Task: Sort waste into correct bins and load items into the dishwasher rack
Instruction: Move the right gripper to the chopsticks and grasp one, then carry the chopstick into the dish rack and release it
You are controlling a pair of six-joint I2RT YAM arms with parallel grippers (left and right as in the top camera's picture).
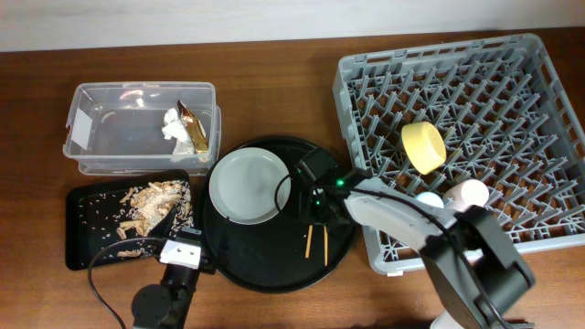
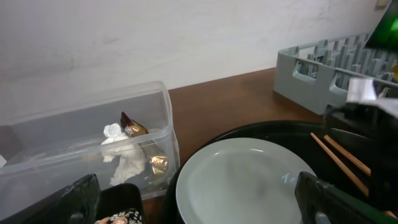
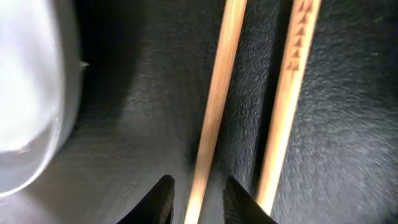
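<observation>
Only one of the chopsticks (image 3: 216, 106) on the round tray (image 1: 274, 270) lies between the spread, empty fingers (image 3: 161, 205) of the right gripper (image 3: 200, 202), so closing now could, I think, leave or push away the other stick. That gripper hangs low over the tray; the left gripper (image 2: 205, 202), also spread and empty, hovers at its left edge.

One plate (image 1: 245, 185), one bowl (image 1: 423, 146), two chopsticks (image 3: 214, 112), two cups (image 1: 473, 192) — one rack (image 1: 512, 100), one tub (image 1: 137, 89), one flat tray (image 1: 73, 228), one round tray (image 1: 265, 256).
</observation>
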